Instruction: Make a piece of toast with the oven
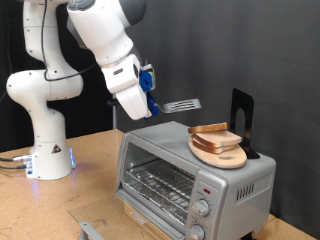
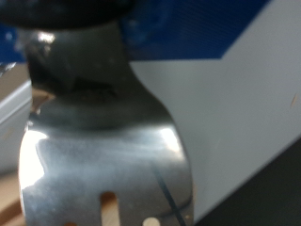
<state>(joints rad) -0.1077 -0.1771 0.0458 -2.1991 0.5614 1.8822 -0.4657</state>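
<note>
My gripper (image 1: 150,97) hangs above the silver oven's (image 1: 170,150) top, towards the exterior view's left, and is shut on the handle of a metal slotted spatula (image 1: 183,104). The blade points toward the exterior view's right, level, a little above the oven. In the wrist view the spatula (image 2: 103,141) fills the picture, shiny, with slots at its tip. Bread slices (image 1: 213,132) with tan crusts lie piled on a round wooden plate (image 1: 218,157) on the oven's top at the right. I cannot tell the piece of toast apart from them. The glass door (image 1: 155,180) is folded down open, with the wire rack exposed.
A black upright stand (image 1: 243,115) rises behind the plate. Two round knobs (image 1: 199,212) sit on the oven's front right. The white robot base (image 1: 45,150) stands on the wooden table (image 1: 90,180) at the exterior view's left. A grey object (image 1: 92,231) lies at the bottom edge.
</note>
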